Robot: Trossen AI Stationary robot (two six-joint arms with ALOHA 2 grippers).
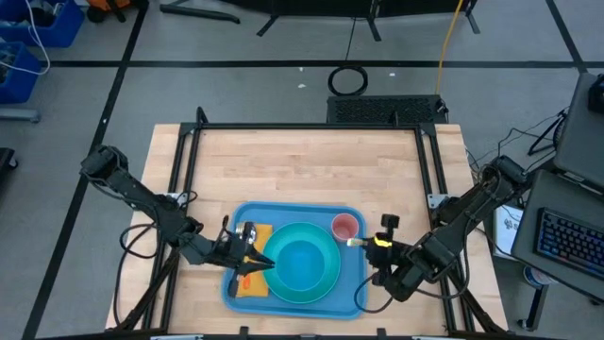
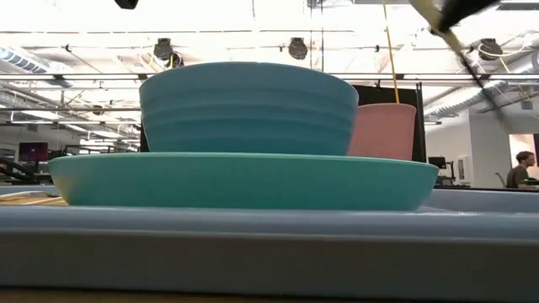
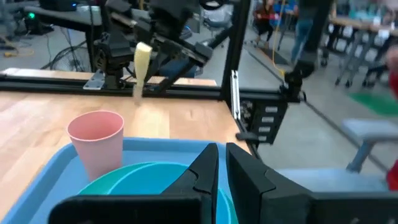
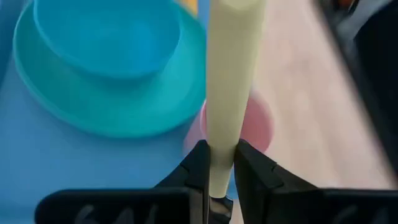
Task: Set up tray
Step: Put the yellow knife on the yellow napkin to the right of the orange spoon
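Note:
The blue tray (image 1: 354, 283) lies at the table's near edge. On it a turquoise plate (image 1: 326, 283) carries a blue-green bowl (image 1: 304, 263), and a pink cup (image 1: 345, 227) stands upright at the tray's far right corner. An orange napkin (image 1: 255, 283) lies flat on the tray's left part. My left gripper (image 1: 253, 261) hovers above the napkin, shut and holding nothing (image 3: 222, 171). My right gripper (image 1: 377, 244) is over the tray's right rim beside the cup, shut on a pale yellow utensil (image 4: 231, 87). My right gripper pinches the pale yellow utensil between its two fingers near one end of its handle (image 4: 219, 163). The fingers come from the table's right side. The utensil runs on along the fingers toward the pink cup (image 4: 255, 121) and is lifted clear of the tray.
Black frame rails (image 1: 311, 126) border the wooden table top (image 1: 302, 165), which is bare beyond the tray. In the low view the plate (image 2: 244, 181) and bowl (image 2: 248, 105) fill the picture, with the cup (image 2: 384, 130) behind them.

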